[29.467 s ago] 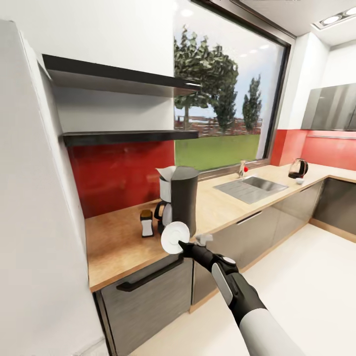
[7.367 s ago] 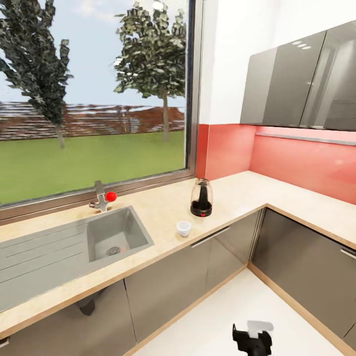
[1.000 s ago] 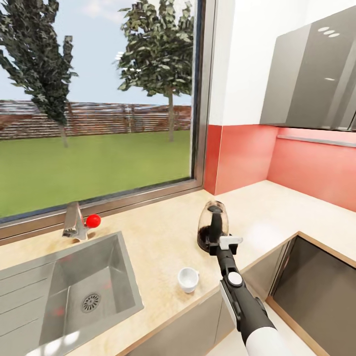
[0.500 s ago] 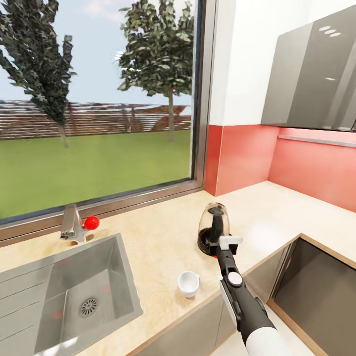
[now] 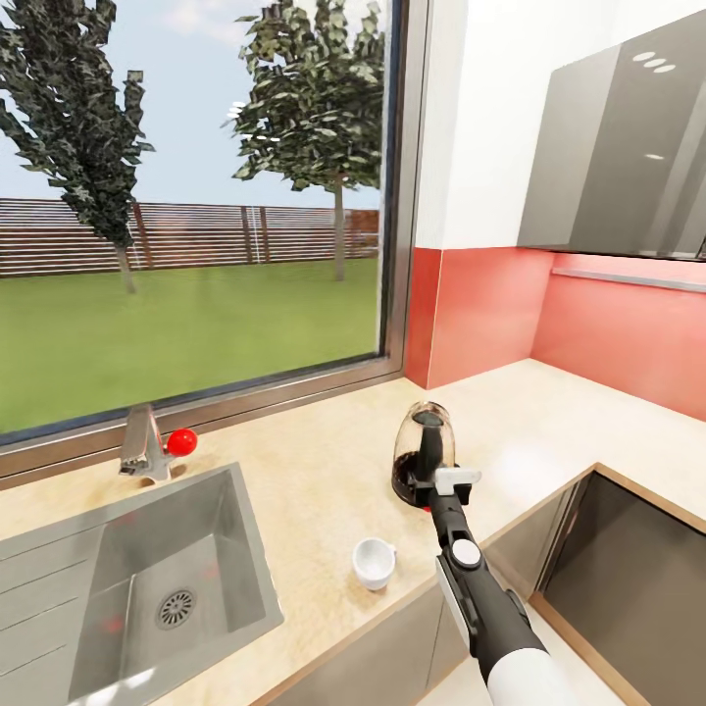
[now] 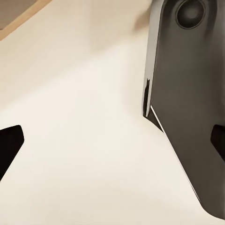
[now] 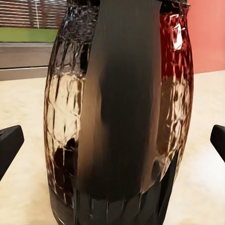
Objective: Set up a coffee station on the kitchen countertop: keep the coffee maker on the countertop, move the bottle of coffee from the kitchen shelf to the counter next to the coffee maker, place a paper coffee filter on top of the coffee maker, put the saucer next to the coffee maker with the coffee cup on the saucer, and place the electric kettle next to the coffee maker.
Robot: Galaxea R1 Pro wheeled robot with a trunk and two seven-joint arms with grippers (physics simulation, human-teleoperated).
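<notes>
Since half a second ago nothing on the table (image 5: 324,471) has shifted; compared with a second ago the whole view has swung slightly, which is the camera, not the things. Right arm reaches forward over the table edge, its jaws (image 5: 433,478) right at the handle side of the electric kettle (image 5: 422,461), which stands upright on the table near the red backsplash corner. Through the right wrist camera the kettle (image 7: 119,112) looms close, its dark handle facing the lens, with the two fingertips (image 7: 9,143) spread wide at either side and not touching it. White coffee cup (image 5: 374,561) sits upright near the table's front edge, just beside the arm and between kettle and sink (image 5: 147,579). Left jaws (image 6: 112,147) are also spread wide, over pale floor beside a dark grey part of the robot
</notes>
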